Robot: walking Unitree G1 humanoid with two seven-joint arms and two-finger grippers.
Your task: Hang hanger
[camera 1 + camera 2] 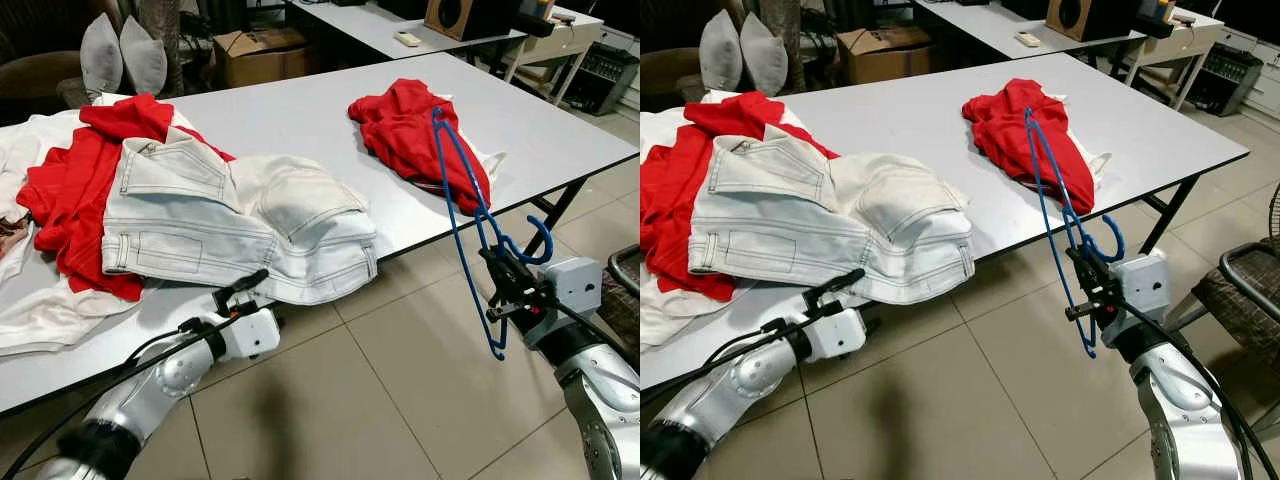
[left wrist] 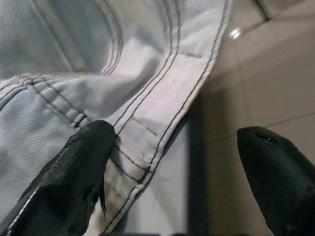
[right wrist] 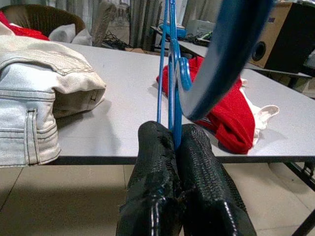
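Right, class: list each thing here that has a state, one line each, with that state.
Hanger: gripped by the right gripper, off the table.
Left gripper: open, at the jeans' waistband.
Jeans: folded, on the table.
Red shirt: crumpled on the table.

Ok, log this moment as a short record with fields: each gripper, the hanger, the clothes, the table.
right gripper: shut on the blue hanger, held beyond the table edge, over the floor
blue hanger: roughly upright, hook beside the gripper, its top in front of the red garment
left gripper: open, at the table's near edge, fingers by the waistband of the pale jeans
pale jeans: folded, lying on a red cloth and white cloth
red garment: crumpled, apart from the pile
table: white top, black legs, tiled floor beneath
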